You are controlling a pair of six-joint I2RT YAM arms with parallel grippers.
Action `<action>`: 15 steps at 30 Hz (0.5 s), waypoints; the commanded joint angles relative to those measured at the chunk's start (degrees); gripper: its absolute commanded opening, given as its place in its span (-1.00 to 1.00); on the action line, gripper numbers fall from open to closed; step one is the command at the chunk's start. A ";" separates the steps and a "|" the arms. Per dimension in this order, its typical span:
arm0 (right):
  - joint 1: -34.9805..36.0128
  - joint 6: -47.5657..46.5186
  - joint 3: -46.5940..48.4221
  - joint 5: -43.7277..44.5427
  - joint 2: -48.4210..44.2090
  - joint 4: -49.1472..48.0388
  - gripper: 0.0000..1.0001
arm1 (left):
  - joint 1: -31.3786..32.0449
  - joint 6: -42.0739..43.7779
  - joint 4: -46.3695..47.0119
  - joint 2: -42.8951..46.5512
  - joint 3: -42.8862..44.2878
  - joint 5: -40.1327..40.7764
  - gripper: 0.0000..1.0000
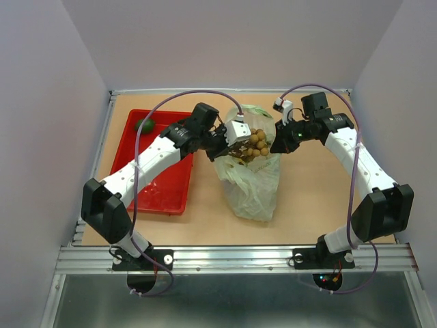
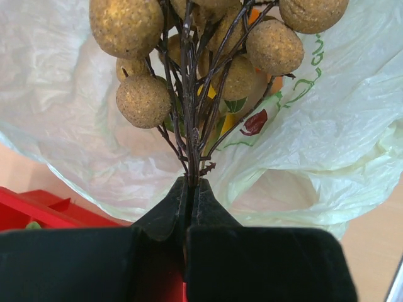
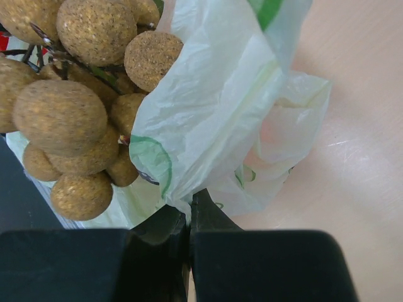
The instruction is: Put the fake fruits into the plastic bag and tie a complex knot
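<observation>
Currently, the brownish bunch [image 2: 227, 75] is being gripped by its stem between the closed fingers of the left gripper [image 2: 189, 184]. Its long axis is running straight ahead of the fingertips, over the mouth of the plastic bag [image 2: 334, 145]. The bag's rim is being pinched by the closed right gripper [image 3: 189, 204] (bunch just ahead-left of those fingers). A green round fruit [image 1: 145, 124] is being kept in the red tray [image 1: 164, 198], behind the left fingers; no obstruction is being observed.
</observation>
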State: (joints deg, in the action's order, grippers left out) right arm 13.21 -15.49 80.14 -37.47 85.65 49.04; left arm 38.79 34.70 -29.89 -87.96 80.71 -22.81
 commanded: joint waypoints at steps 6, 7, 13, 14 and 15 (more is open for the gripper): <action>0.41 -3.06 1.86 0.21 -1.45 -1.66 -0.99 | 0.41 -4.56 -15.87 -6.07 12.17 4.61 -1.00; 0.41 -3.15 1.86 0.47 -1.45 -1.66 -0.99 | 0.76 -3.77 -16.51 -7.04 12.89 5.05 -1.00; 0.41 -3.41 3.00 0.65 -0.57 -1.93 -0.99 | 6.20 5.19 -22.21 -7.66 13.51 10.32 -0.96; 0.41 -3.50 3.18 0.65 -0.39 -2.01 -0.99 | 6.82 5.73 -22.84 -7.92 13.86 10.68 -0.92; 0.41 -3.50 3.36 0.73 -0.22 -2.01 -0.99 | 7.27 5.82 -23.80 -8.36 15.26 11.11 -0.85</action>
State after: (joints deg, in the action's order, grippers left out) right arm 13.21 -17.89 80.14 -37.01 85.65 49.04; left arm 42.85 35.81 -47.31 -95.94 91.68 -14.61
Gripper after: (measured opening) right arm 0.012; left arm 0.060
